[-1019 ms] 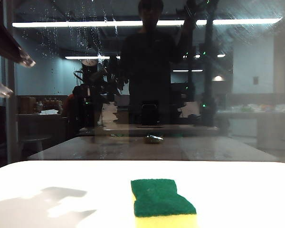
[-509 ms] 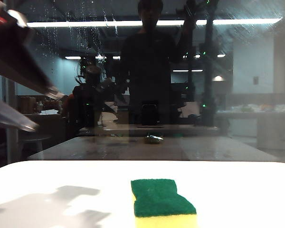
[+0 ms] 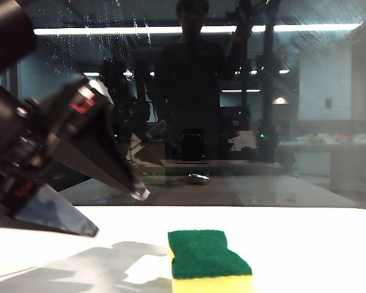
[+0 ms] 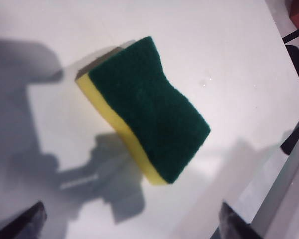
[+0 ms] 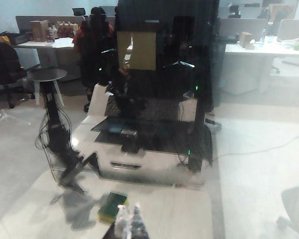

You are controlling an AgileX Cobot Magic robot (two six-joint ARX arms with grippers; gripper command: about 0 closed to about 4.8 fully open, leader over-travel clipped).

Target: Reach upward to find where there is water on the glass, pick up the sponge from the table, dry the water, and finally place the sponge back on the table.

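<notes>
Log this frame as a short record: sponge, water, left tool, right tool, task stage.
sponge: lying green side up on the table, untouched
water: droplets and drip streaks high on the glass, upper left
left tool: open, low over the table left of the sponge, tips apart
right tool: not seen in the exterior view; tips close together in its wrist view
task stage: sponge not yet grasped

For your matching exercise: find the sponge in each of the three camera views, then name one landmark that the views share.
Exterior view: the sponge lies green side up at the bottom centre, on the white table.
Left wrist view: sponge fills the middle of the picture, lying slantwise.
Right wrist view: only its dim reflection in the glass shows, low in the picture.
Shared landmark: the white table; the left gripper hangs open near the sponge.
</notes>
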